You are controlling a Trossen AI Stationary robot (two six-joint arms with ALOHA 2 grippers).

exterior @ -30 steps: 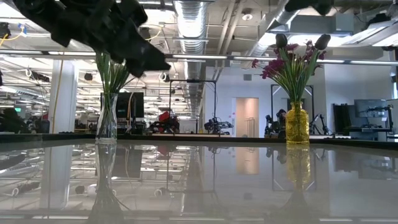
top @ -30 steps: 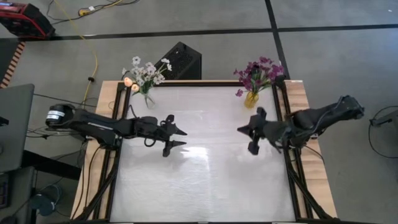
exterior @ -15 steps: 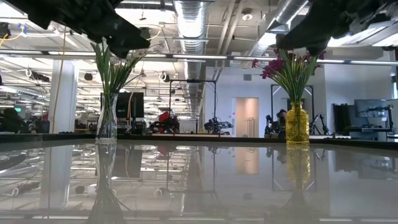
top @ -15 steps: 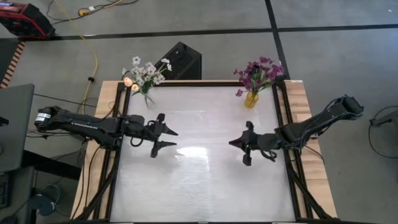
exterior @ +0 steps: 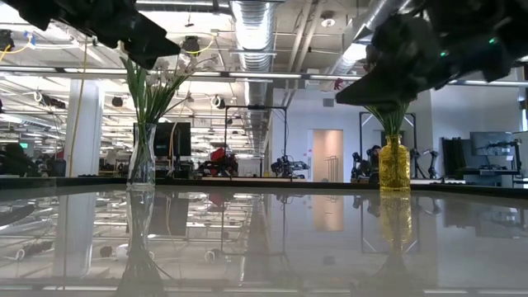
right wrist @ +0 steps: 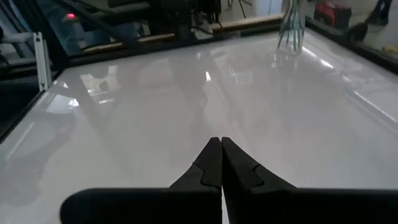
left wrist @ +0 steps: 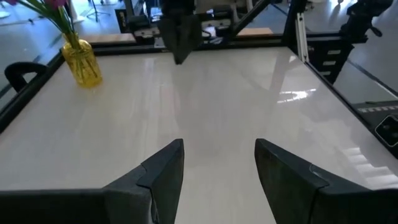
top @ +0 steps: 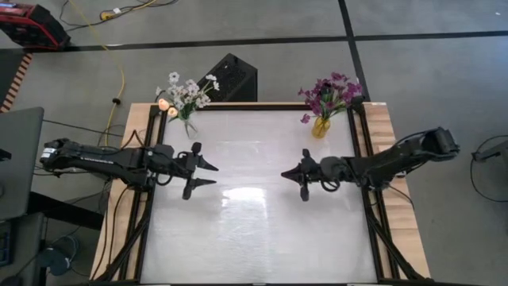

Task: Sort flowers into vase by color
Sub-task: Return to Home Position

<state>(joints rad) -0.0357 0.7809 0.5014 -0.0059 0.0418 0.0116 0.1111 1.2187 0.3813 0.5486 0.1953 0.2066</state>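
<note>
Sorting appears finished, with no flowers lying loose on the counter (top: 254, 238); the step in hand is judged to be the return to rest.

The left tool (top: 213, 175) is hovering over the counter with its fingers spread apart and holding nothing; the right tool (top: 284, 173) is hovering opposite it with its fingers pressed together, also holding nothing; the two are pointing at each other across bare counter, well apart.

The purple flowers (top: 329, 91) are standing in the yellow vase (top: 320, 127), off to the side of the right tool and behind its tip, near the far edge; the white flowers (top: 186, 91) and peach buds (top: 164, 105) are standing in the clear vase (top: 189, 127), likewise beside and behind the left tool's tip.

The next move probably calls for each arm to draw straight back toward its own side rail, keeping height; each vase is sitting near its arm's forearm, so any swing toward the far edge could be risking a knock; the room between the tools and toward the near edge is showing open.
</note>
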